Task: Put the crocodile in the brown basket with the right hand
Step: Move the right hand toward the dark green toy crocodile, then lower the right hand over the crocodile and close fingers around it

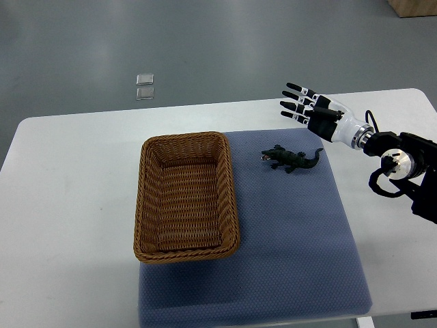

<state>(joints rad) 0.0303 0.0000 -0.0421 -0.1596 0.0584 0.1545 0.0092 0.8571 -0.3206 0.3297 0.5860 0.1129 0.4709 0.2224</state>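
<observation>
A small dark green toy crocodile (290,158) lies on the blue mat (293,239), its head pointing left toward the basket. The brown woven basket (145,205) stands to its left, almost wholly on the mat, with nothing inside. My right hand (306,108) comes in from the right edge and hovers above the table's far side, up and right of the crocodile. Its fingers are spread flat and hold nothing. The hand is apart from the toy.
The white table (68,205) carries the mat and basket. Two small clear squares (145,86) lie on the grey floor beyond the table. A wooden box corner (415,7) shows at the top right.
</observation>
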